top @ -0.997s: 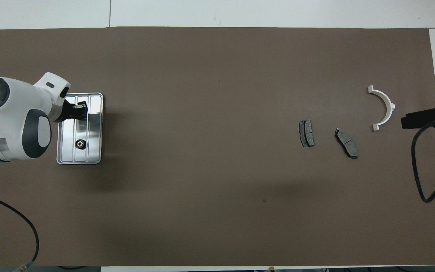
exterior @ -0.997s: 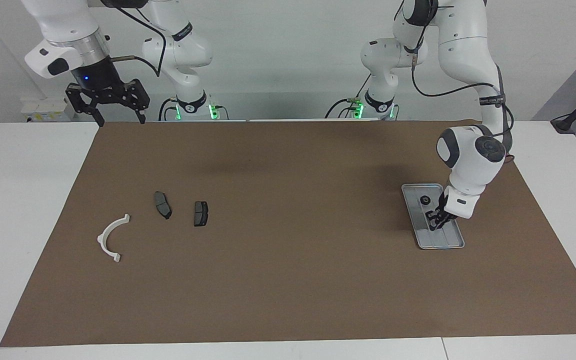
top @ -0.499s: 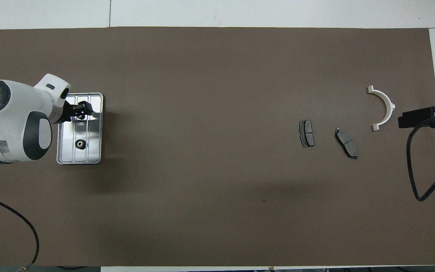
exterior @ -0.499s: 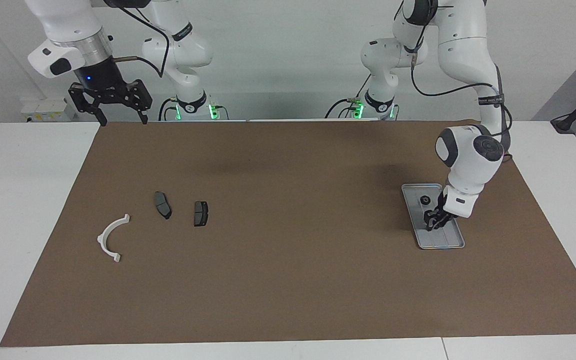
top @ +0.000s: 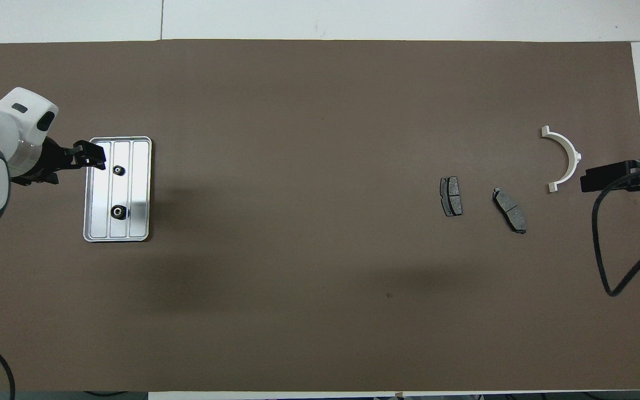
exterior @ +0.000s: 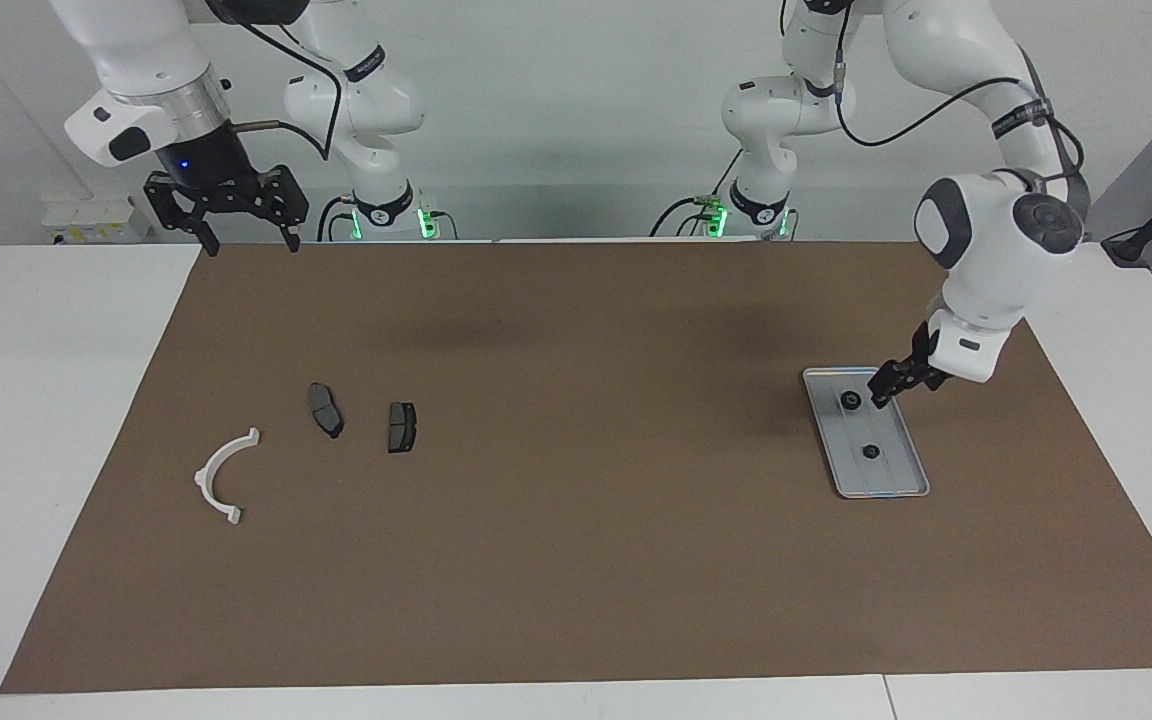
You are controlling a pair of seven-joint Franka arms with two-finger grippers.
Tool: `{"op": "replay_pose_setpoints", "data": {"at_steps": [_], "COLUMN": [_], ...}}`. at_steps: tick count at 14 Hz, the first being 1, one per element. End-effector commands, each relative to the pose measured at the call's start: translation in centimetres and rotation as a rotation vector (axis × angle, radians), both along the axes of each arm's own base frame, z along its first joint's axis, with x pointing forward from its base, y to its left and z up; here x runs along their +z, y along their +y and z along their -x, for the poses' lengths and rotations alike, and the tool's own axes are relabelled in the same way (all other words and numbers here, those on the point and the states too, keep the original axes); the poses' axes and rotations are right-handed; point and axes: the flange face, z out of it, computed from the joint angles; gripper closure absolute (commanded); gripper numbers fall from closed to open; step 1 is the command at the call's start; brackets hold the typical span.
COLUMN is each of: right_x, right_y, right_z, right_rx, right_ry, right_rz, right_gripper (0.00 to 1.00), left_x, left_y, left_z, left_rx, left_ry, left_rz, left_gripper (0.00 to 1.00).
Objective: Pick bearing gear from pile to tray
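The silver tray [exterior: 891, 475] [top: 139, 189] lies toward the left arm's end of the table. Two small black bearing gears rest in it: one [exterior: 850, 400] [top: 118, 211] nearer the robots, the other [exterior: 871, 452] [top: 118, 169] farther. My left gripper [exterior: 881, 392] [top: 95, 157] hangs open and holds nothing, raised over the tray's outer edge. What is left of the pile lies toward the right arm's end: a white half-ring bracket [exterior: 202, 478] [top: 574, 157] and two dark brake pads [exterior: 326, 409] [exterior: 401, 427]. My right gripper [exterior: 248, 240] waits open, high over the mat's edge.
A brown mat [exterior: 576, 560] covers most of the white table. The right arm's black cable [top: 609, 244] hangs over the mat's edge beside the bracket. The brake pads [top: 451, 196] [top: 510, 210] lie slightly nearer the robots than the bracket.
My left gripper opened, left a bearing gear in the tray, then rose and drew back over the tray's edge. The right gripper shifted only slightly.
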Motion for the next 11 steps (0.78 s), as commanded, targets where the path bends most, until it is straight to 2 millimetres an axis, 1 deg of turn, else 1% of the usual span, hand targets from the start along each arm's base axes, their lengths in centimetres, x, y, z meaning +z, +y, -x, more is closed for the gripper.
{"op": "replay_pose_setpoints", "data": {"at_steps": [1, 2, 4, 5, 6, 9, 11], "right_x": [0.0, 0.0, 0.1, 0.1, 0.2, 0.2, 0.2], "right_y": [0.0, 0.0, 0.0, 0.0, 0.0, 0.0, 0.0], "right_z": [0.6, 0.6, 0.6, 0.6, 0.6, 0.6, 0.6], "right_rx": [-0.018, -0.018, -0.018, -0.017, -0.018, -0.018, -0.018], "right_ry": [0.009, 0.010, 0.007, 0.007, 0.004, 0.004, 0.004], "right_rz": [-0.002, -0.002, -0.002, -0.002, -0.002, -0.002, -0.002], "right_gripper": [0.00, 0.00, 0.00, 0.00, 0.00, 0.00, 0.00], "left_x": [5.2, 7.1, 9.6, 11.3, 12.2, 11.8, 12.1], "left_y": [-0.5, -0.9, -0.4, -0.4, -1.0, -1.8, -2.0], "left_z": [0.9, 1.1, 1.7, 2.5, 2.9, 3.7, 4.5], "left_rx": [-0.004, -0.007, -0.001, -0.004, -0.014, -0.024, -0.034], "left_ry": [0.051, 0.071, 0.118, 0.119, 0.103, 0.103, 0.116], "left_rz": [-0.015, -0.013, -0.015, -0.015, -0.014, -0.013, -0.012], "left_gripper": [0.00, 0.00, 0.00, 0.00, 0.00, 0.00, 0.00]}}
